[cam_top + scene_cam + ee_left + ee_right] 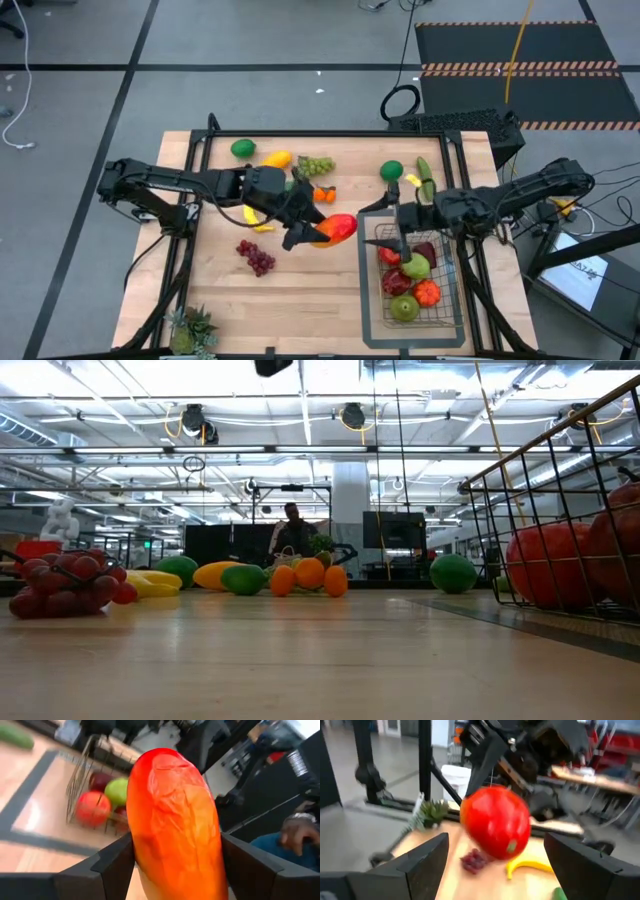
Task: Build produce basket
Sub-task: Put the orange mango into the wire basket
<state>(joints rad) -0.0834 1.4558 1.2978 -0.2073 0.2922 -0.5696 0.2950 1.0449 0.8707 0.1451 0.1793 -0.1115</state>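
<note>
My left gripper (322, 233) is shut on a red-orange mango (340, 227) and holds it above the table's middle, just left of the basket (452, 300). The dark wire basket stands at the near right with apples and other produce (412, 270) inside. My right gripper (382, 228) hangs open over the basket's far left corner and faces the mango (495, 822); its fingertips stand a short way off from the mango without touching it. Loose produce lies on the table: red grapes (257, 257), a banana (255, 218), oranges (322, 195), green grapes (317, 165), a cucumber (425, 178). My left gripper pinches the mango's two long sides (145, 845) between its two fingers (112, 867). The fingers come from the table's left, slanting a little down. The mango's free end (167, 765) sticks out past the fingertips toward the basket. The mango is lifted clear of the table.
A spiky potted plant (193, 328) stands at the near left corner. Two green round fruits (243, 148) (391, 171) and a yellow fruit (277, 159) lie along the far edge. A person (292, 530) is in the room beyond the table. Bare wood lies between the red grapes and the basket.
</note>
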